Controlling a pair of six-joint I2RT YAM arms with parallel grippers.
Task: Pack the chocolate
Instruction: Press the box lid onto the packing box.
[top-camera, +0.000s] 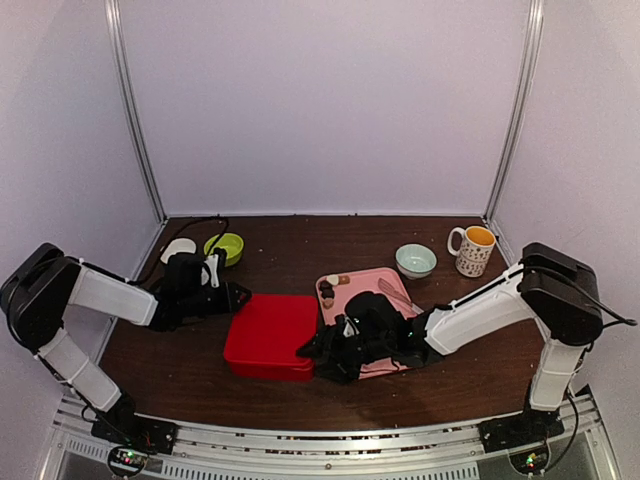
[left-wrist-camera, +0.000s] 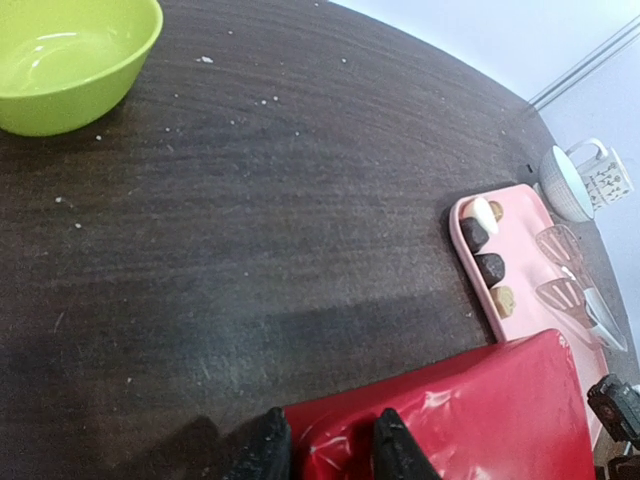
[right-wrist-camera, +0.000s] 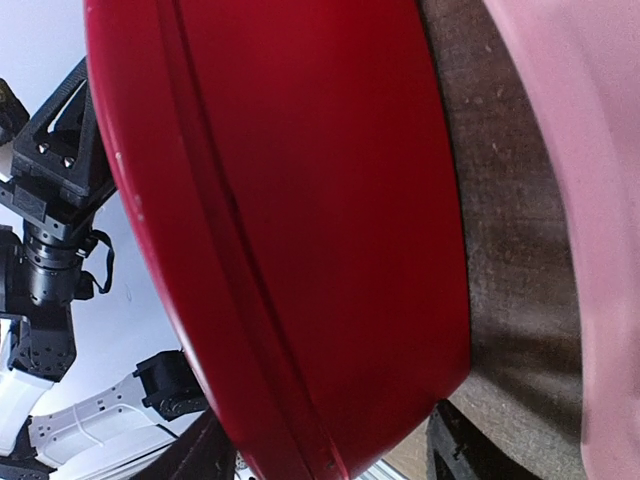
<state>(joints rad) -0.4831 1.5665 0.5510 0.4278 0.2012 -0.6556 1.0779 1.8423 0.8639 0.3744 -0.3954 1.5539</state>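
Chocolate (top-camera: 329, 288) pieces lying in short row at far left end of pink tray (top-camera: 370, 282), near red box (top-camera: 268, 335). Box resting on worktop (top-camera: 300, 250), lid down. Left gripper (left-wrist-camera: 330, 442) fingers standing narrow, pinching box's far left corner. Right gripper (right-wrist-camera: 325, 450) fingers standing wide, straddling box's right edge; whether clamping, cannot tell. Pale tongs (left-wrist-camera: 575, 300) lying on tray. Green bowl (left-wrist-camera: 70, 65) sitting well apart, far left.

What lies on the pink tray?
A few chocolate pieces, dark, light brown and white, sit in the far left corner of the pink tray, pale tongs beside them. The right arm covers its near part; what lies there is hidden.
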